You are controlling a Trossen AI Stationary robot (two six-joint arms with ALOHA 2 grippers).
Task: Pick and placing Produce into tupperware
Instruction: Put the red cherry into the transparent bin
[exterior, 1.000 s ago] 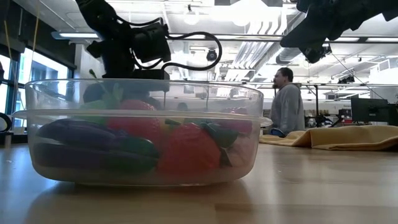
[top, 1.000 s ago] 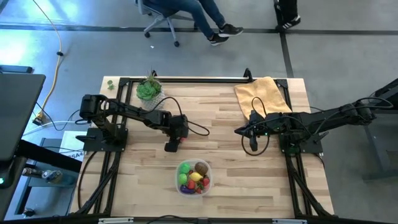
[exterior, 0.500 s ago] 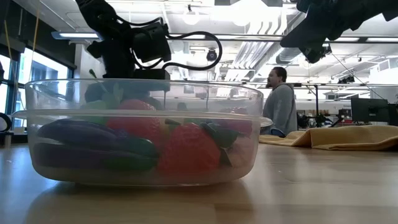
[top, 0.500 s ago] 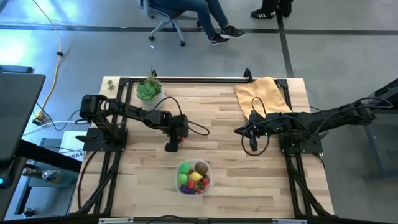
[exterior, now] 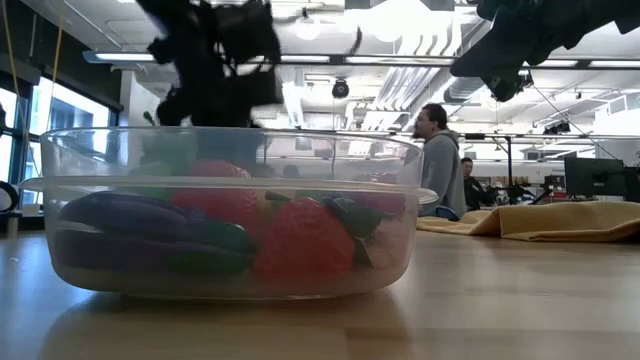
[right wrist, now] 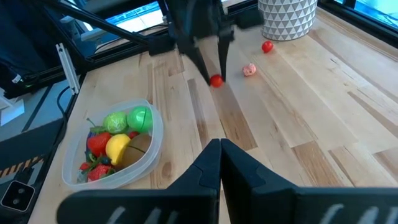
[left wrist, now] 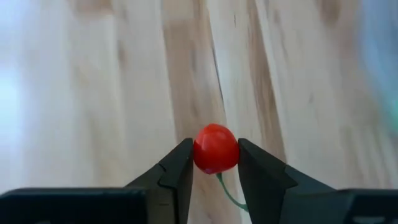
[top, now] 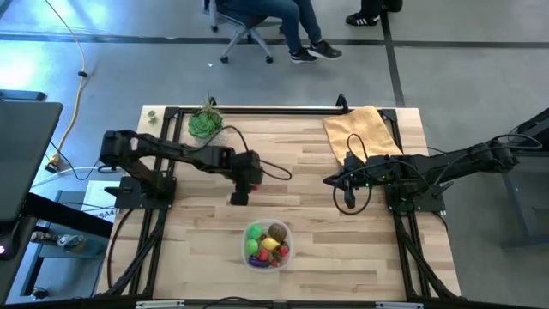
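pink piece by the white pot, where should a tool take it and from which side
Grip the pink piece across its rounded middle, coming straight down from above. It lies low on the bare table, apart from the red ball and the white pot, so fingers likely fit on either side.

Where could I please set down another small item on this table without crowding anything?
Bare wood lies between the tupperware and the table's right edge, and between the plant pot and the yellow cloth. It is crowded mid-table, where the left gripper holds a red cherry.
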